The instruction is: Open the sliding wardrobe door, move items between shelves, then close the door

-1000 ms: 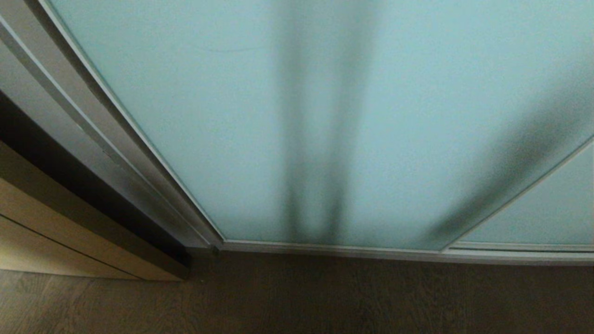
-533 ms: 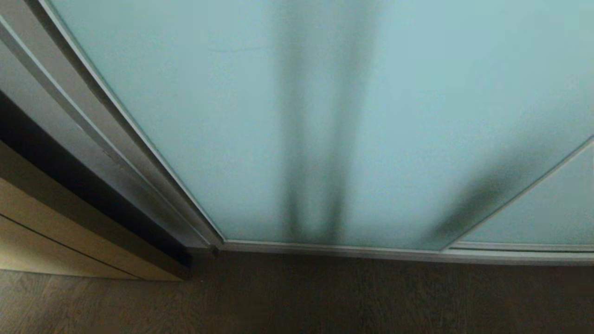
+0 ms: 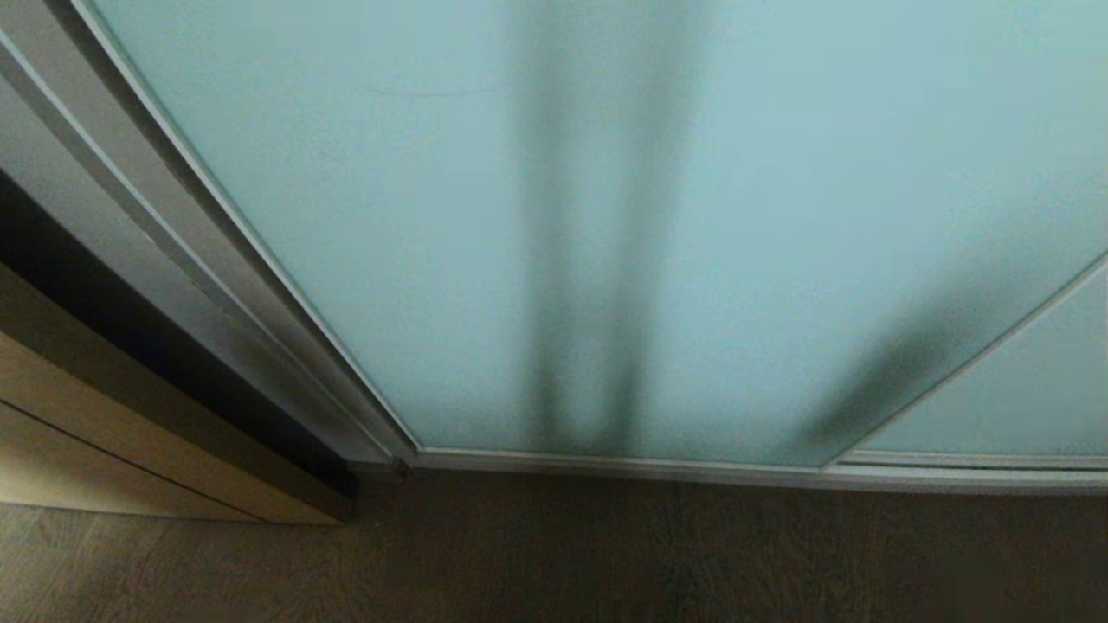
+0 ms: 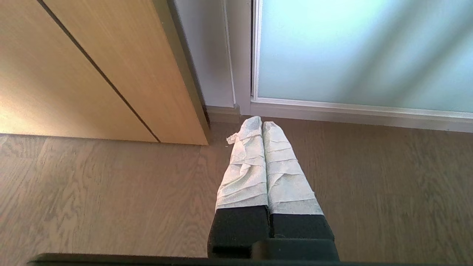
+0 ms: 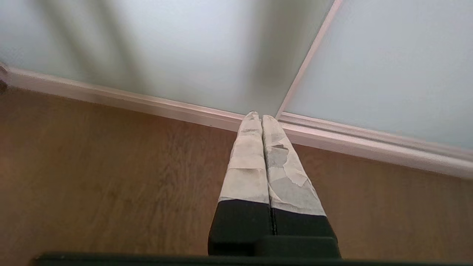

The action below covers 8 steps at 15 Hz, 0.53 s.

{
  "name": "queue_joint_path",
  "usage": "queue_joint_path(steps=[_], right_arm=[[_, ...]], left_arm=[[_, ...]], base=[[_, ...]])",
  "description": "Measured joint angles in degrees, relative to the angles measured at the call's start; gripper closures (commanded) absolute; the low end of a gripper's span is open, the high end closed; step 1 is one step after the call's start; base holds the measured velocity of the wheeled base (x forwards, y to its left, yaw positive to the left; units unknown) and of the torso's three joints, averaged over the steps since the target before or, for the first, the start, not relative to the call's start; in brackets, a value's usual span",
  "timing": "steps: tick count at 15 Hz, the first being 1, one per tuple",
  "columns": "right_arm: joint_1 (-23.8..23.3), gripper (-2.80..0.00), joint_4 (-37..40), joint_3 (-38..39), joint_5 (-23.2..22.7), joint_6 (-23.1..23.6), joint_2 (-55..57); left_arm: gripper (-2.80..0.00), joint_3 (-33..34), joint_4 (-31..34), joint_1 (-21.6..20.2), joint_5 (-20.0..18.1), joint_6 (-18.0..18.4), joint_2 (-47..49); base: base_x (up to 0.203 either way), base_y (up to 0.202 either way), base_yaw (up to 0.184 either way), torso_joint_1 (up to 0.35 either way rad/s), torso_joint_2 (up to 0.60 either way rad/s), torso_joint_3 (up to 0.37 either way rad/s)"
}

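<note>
Barely shifted since a second earlier: only the dark blur low on the right of the tall frosted blue-green glass sliding door (image 3: 606, 216) shrank. Left wrist: left gripper (image 4: 257, 123) pressed together, empty, nearer the door's upright left edge. Right wrist: right gripper (image 5: 257, 115) likewise closed, empty, by the bottom rail.

1. A wood-grain floor (image 3: 606, 554) is stretching across the near part of the head view, lying dim and brownish there.
2. A tan wooden panel (image 3: 52, 433) is standing at the left, with a thin dark seam running along its face.
3. A dark gap (image 3: 130, 337) is showing between that panel and a grey metal frame (image 3: 173, 251).
4. In the left wrist view, daylight is falling on the tan panel (image 4: 92, 66) and the pale floor (image 4: 92, 192).
</note>
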State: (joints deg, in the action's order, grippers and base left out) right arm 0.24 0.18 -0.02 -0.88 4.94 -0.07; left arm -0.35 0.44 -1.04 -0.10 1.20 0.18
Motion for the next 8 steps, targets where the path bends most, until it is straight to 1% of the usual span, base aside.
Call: queue_joint_path(steps=[1, 5, 8], right_arm=[[0.0, 0.0, 0.11, 0.02, 0.04, -0.72, 0.0], [0.0, 0.0, 0.06, 0.02, -0.02, -0.91, 0.0], [0.0, 0.0, -0.01, 0.02, 0.14, -4.16, 0.0]], left_arm=[[0.0, 0.0, 0.0, 0.0, 0.0, -0.02, 0.0], [0.0, 0.0, -0.02, 0.0, 0.0, -0.01, 0.0], [0.0, 0.0, 0.0, 0.0, 0.0, 0.0, 0.0]], base=[[0.0, 0.0, 0.0, 0.0, 0.0, 0.0], [0.0, 0.0, 0.0, 0.0, 0.0, 0.0], [0.0, 0.0, 0.0, 0.0, 0.0, 0.0]])
